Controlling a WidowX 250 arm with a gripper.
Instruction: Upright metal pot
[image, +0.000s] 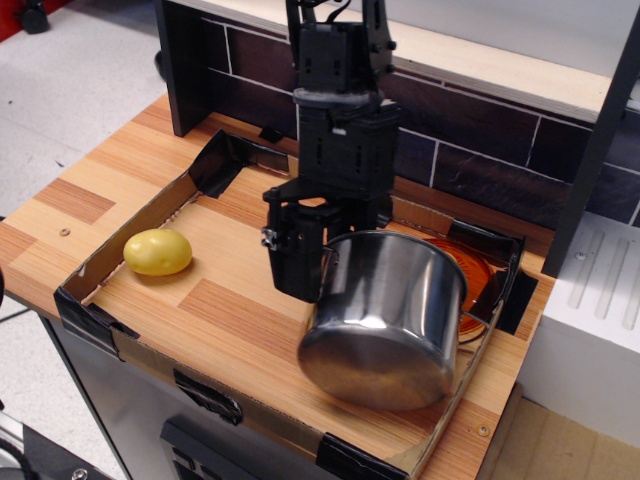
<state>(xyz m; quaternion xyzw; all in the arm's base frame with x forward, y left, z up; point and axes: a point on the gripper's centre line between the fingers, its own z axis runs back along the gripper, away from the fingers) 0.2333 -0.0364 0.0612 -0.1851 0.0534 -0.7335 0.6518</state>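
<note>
Your hand (325, 262) is down at the rim of the pot (390, 320), spread open, with one black finger (297, 255) against the outside of the pot's left wall and the other hidden behind or inside the rim. You cannot tell from here whether it has a real hold on the wall yet. The pot lies tipped on its side, shiny base toward the front edge of the desk (150, 160), inside the low cardboard tray (100, 262). Its far side leans on an orange lid (470, 275) in the tray's right corner. A yellow ball (158, 252) sits well apart at the tray's left end.
</note>
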